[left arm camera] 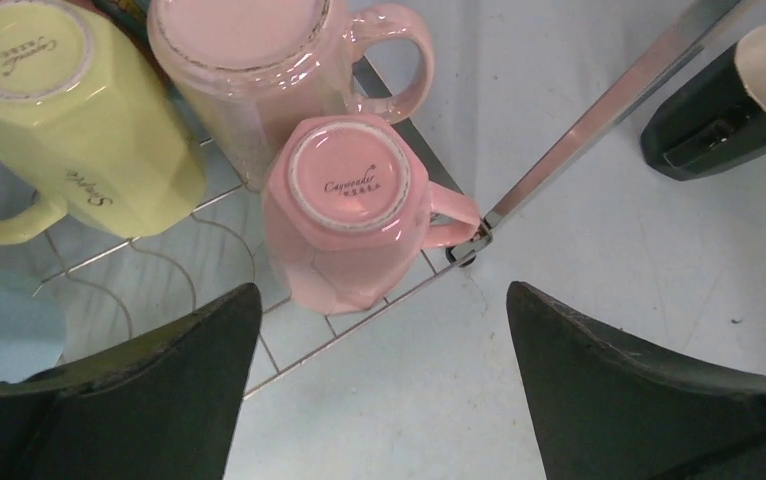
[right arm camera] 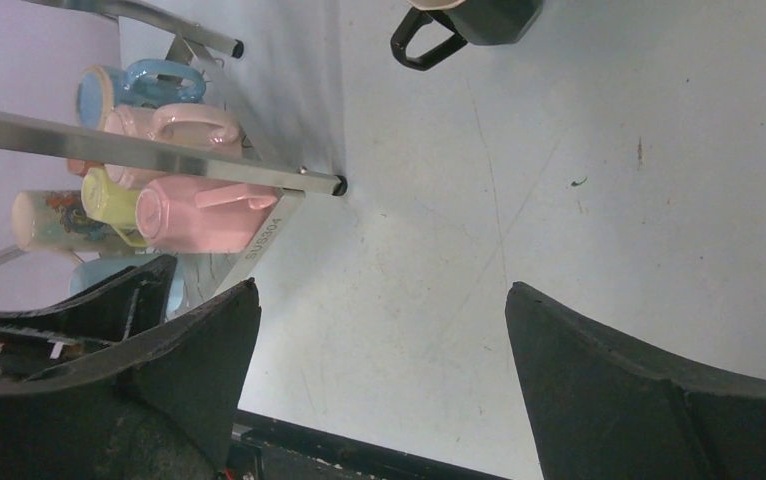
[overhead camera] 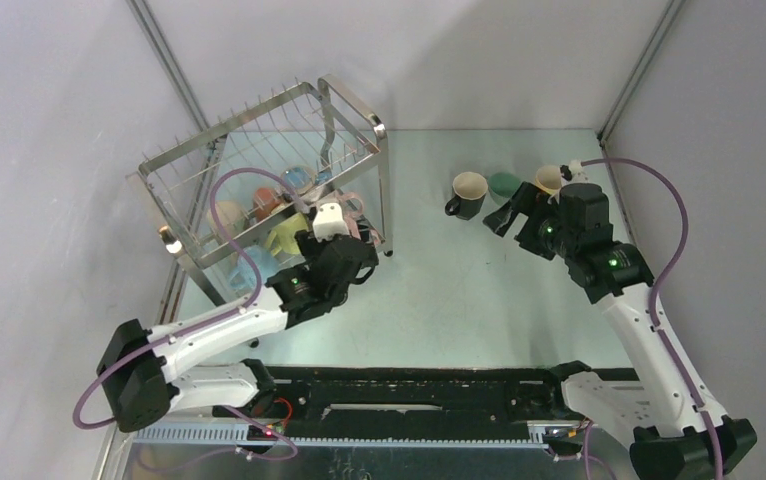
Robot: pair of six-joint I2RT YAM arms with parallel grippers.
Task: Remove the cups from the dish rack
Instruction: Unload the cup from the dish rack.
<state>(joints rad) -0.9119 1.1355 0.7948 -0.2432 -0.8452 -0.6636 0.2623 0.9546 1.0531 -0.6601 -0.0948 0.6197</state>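
Note:
The steel wire dish rack stands at the back left with several cups on its lower tier. In the left wrist view a pink cup sits upside down at the rack's near corner. A second pink cup and a lime cup sit behind it. My left gripper hovers open just in front of that pink cup, holding nothing. A black cup, a green cup and a beige cup stand on the table at the back right. My right gripper is open and empty beside them.
The rack's steel leg slants down beside the pink cup's handle. A light blue cup and a patterned beige cup lie further in the rack. Grey walls close in the table on the left, back and right.

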